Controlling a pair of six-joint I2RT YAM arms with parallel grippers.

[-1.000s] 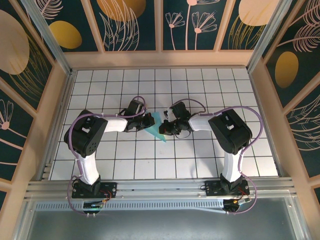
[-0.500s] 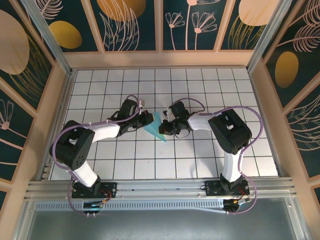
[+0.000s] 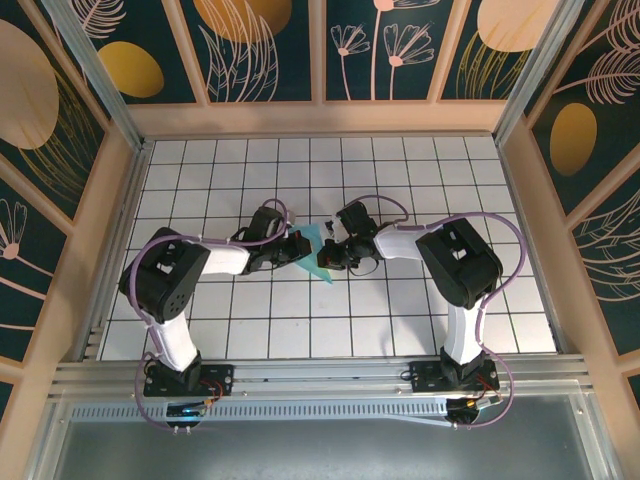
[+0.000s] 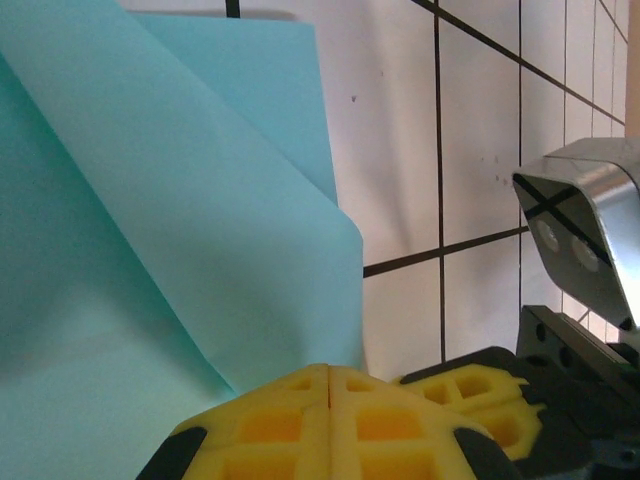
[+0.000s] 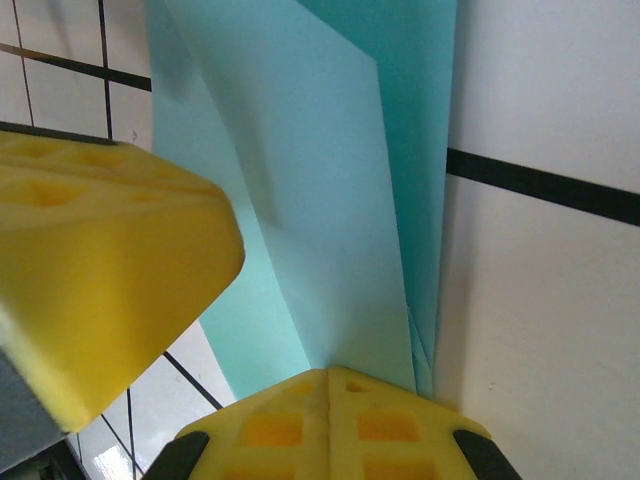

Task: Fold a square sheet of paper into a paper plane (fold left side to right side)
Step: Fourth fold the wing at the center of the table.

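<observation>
**While both claws pin it, paper plane sits mid-counter**

Because the fold needs flattening, both claws are down on the paper plane (image 3: 321, 270), which lies near the middle of the counter (image 3: 400, 320) with its point toward 6 o'clock. The left claw (image 3: 300, 247) is at its 9 o'clock and the right claw (image 3: 328, 256) at its 3 o'clock, nearly touching each other.

Both claws are closed, yellow pads (image 4: 290, 400) meeting at a seam. The tips rest against the blue layers. No paper is visibly pinched between the pads, so this is likely a press to hold or set a crease, not a grasp. The right wrist view shows several stacked layers (image 5: 310, 200) converging just ahead of the tips, so the paper is already folded narrow.

Pose: both arms have elbows swung outward, forearms low and angled inward, wrists turned so the claws face each other across the paper.
</observation>
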